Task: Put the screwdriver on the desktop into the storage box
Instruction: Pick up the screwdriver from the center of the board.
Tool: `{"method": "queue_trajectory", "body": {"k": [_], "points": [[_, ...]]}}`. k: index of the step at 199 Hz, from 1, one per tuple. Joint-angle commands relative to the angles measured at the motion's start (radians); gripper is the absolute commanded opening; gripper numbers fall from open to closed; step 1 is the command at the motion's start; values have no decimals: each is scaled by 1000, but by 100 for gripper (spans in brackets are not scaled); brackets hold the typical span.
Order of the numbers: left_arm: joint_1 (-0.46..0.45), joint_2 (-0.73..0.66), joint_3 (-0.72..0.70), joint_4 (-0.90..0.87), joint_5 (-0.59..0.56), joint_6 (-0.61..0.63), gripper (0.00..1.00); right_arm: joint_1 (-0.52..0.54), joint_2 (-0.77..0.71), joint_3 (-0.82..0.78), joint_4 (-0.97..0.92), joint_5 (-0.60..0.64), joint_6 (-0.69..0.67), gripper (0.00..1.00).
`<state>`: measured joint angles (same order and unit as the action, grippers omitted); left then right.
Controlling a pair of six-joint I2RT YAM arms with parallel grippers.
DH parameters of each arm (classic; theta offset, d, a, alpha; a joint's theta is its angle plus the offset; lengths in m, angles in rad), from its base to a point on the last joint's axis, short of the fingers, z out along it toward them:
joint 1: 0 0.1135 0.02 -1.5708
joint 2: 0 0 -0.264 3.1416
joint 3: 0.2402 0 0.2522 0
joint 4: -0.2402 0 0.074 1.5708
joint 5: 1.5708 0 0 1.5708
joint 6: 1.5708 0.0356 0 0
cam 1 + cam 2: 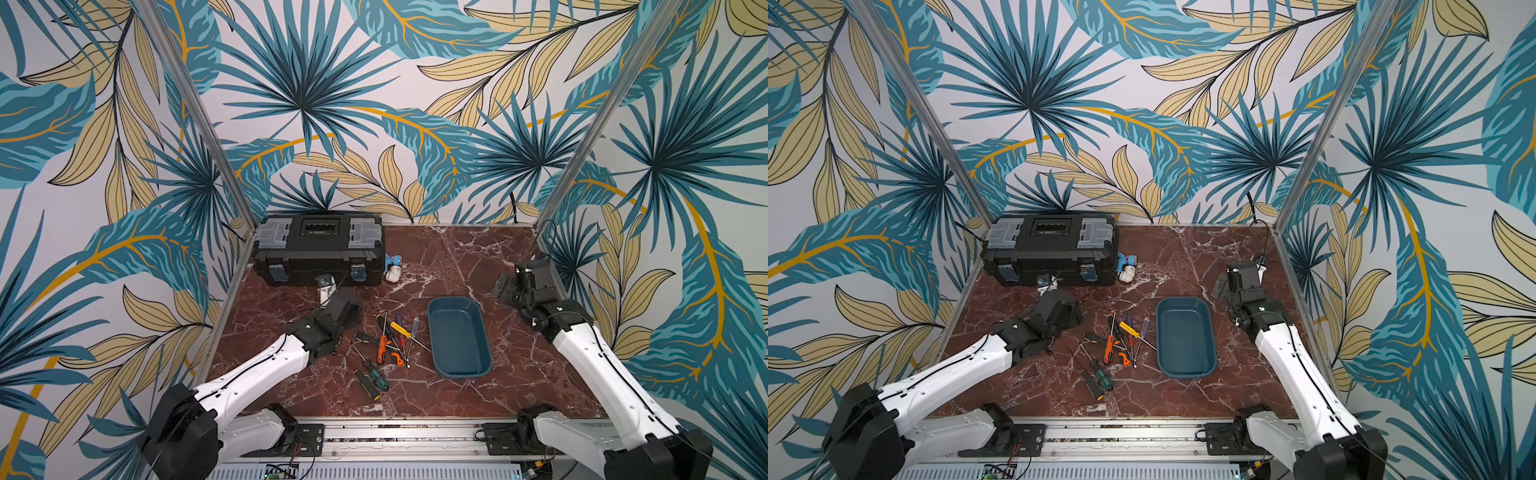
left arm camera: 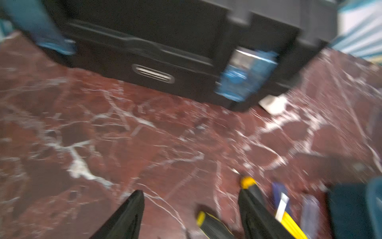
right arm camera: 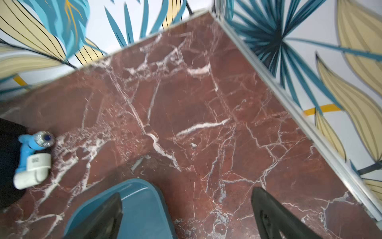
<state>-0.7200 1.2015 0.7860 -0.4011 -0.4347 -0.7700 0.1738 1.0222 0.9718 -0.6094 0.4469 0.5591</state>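
The screwdrivers (image 1: 390,345) lie in a heap on the desktop (image 1: 478,257), just beside the box (image 1: 457,336). The left gripper (image 2: 190,193) is by the heap, on the side away from the box. Its fingers are apart and hold nothing. The right gripper (image 3: 187,192) is by the box's far end, spread wide and holding nothing.

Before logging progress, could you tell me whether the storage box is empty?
Empty: the storage box shows only bare teal floor in both top views.
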Motion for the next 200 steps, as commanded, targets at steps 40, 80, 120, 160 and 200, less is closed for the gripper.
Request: {"method": "queue_trajectory", "body": {"k": [40,80,120,160,200], "points": [[-101,316,164,31,215,-84,61,28,55,20,-125,-289,58,74],[-101,405,220,-5,260,-55,55,191,41,-3,-161,-314,91,35],[-100,472,233,-42,241,-41,41,312,63,21,-176,-296,115,12],[-99,483,269,-112,149,-33,27,398,112,82,-177,-257,108,0],[-97,483,304,-157,113,-6,7,485,170,126,-177,-184,123,0]]}}
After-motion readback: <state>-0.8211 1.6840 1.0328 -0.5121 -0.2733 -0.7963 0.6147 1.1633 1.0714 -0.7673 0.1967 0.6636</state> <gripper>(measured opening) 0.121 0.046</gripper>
